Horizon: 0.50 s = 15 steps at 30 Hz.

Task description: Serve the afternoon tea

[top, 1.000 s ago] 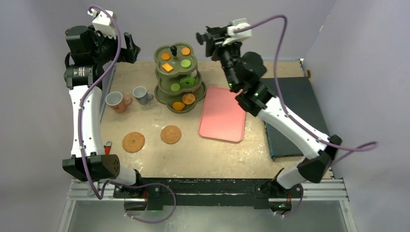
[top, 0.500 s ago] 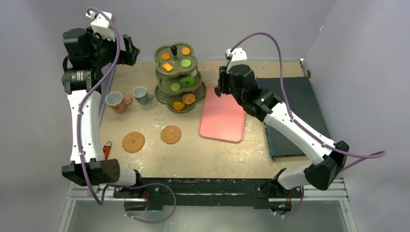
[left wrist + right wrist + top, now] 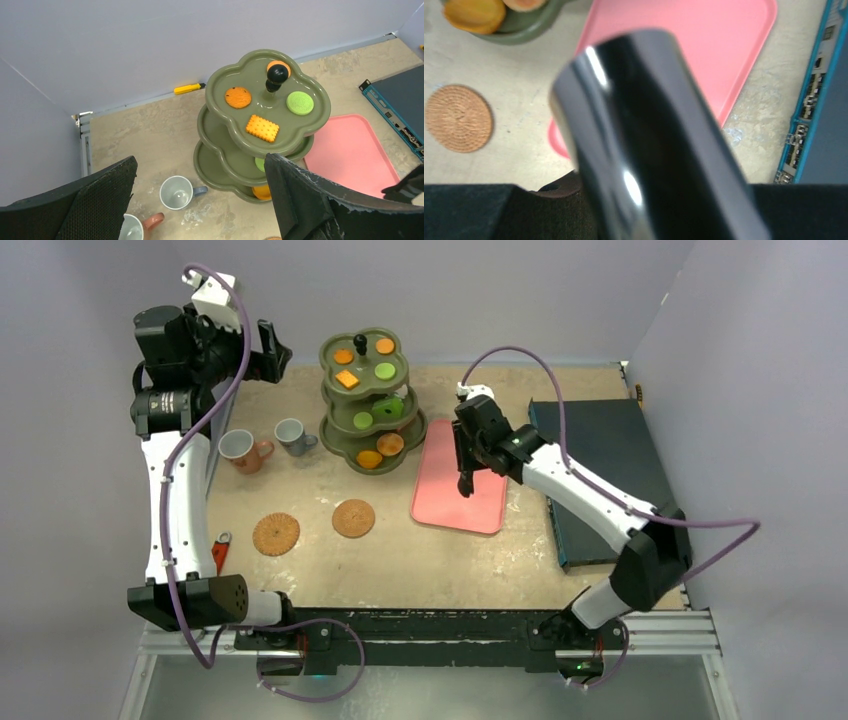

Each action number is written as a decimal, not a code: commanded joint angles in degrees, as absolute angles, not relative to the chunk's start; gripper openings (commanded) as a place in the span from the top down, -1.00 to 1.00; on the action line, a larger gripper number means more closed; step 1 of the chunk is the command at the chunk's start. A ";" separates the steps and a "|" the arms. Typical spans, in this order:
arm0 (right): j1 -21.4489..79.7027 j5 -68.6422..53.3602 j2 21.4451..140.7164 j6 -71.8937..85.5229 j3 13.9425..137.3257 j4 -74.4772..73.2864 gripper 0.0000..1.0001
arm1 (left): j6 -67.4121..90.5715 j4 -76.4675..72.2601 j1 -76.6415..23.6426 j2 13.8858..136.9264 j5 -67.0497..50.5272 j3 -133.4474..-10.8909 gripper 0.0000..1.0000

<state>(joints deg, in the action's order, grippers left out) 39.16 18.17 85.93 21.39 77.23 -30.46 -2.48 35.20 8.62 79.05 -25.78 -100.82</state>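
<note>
Right gripper: my right gripper [image 3: 467,468] hangs low over the far half of the pink tray [image 3: 450,502]. Its jaws are partly closed on the black tongs [image 3: 659,140].
Tongs: glossy and black, they fill most of my right wrist view. From above I see them pointing down toward the tray; I cannot tell whether they touch it.
Left gripper: my left gripper [image 3: 272,350] is raised at the far left, jaws spread as wide as they go and holding nothing. It looks down on the stand from that side.
Stand: the olive three-tier stand [image 3: 227,117] is upright at the far middle of the table [image 3: 400,560], just left of the pink tray.
Top tier: I see a round orange pastry [image 3: 237,97], a square orange biscuit [image 3: 262,128], a green round one [image 3: 300,102] and another orange one [image 3: 280,64] partly behind the black knob [image 3: 276,75].
Lower tiers: green pieces [image 3: 363,420] lie on the middle tier and orange pieces [image 3: 369,459] on the bottom one.
Cups: the terracotta cup [image 3: 243,450] and the grey-blue cup [image 3: 292,436] stand side by side on the table left of the stand, both empty.
Coasters: two brown coasters [image 3: 276,534] [image 3: 353,518] lie bare on the table nearer me, apart from the cups.
Right edge: a dark flat box [image 3: 600,470] lies beside the tray.
</note>
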 commanded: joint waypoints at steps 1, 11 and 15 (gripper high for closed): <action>36.93 14.34 91.07 20.33 77.01 -29.56 0.23 | -1.77 33.19 9.22 76.82 -27.80 -99.36 -0.98; 34.12 14.30 103.85 18.89 81.17 -23.48 0.32 | -4.03 34.95 9.20 76.20 -27.78 -99.95 -0.99; 32.80 13.46 107.14 18.10 81.81 -22.59 0.25 | -4.21 35.08 9.16 76.20 -27.69 -99.85 -0.99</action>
<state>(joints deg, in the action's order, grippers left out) 34.00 14.33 106.24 19.70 78.74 -25.19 -2.83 35.51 8.62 77.89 -26.87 -99.46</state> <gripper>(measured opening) 0.363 0.993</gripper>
